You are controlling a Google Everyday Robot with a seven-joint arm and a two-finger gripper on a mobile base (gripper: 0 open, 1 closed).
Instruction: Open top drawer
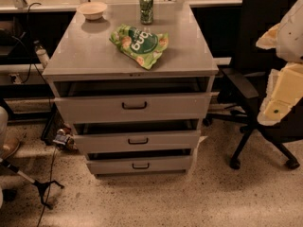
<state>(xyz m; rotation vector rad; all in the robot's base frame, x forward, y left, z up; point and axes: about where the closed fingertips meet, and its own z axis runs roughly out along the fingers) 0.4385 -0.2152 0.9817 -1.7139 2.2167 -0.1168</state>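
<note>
- Grey sheet metal throughout: the top drawer (94, 109) sits directly under the bench (189, 51). It is the widest and tallest of three fronts, with two shorter drawers (165, 140) stacked below.
- A dark gap shows above its front panel. It reads as slightly ajar, though how far out it stands cannot be told from this angle.
- Handle (134, 105): a small dark bar, horizontal, centred on the panel and standing just off the face. It looks like the only sensible hold, since the flat panel offers nothing else.
- Handling, as judged: rigid and not fragile, probably on runners, so travel should be straight outward. Weight depends on contents, which are hidden. The bar looks smooth and may be slick, so a pinch across it seems safer than a one-sided hook. An off-centre pull could rack so wide a drawer.
- On the bench: pale bowl (93, 9), green can (146, 8), green snack bag (140, 44). The can stands upright and could wobble if the cabinet is jerked.
- Claw (277, 109): at the right edge of view on the pale arm, in front of the black office chair (265, 37). It is well apart from the handle and not touching the drawer. Its fingers are wide apart.
- Approach to the handle comes first.
</note>
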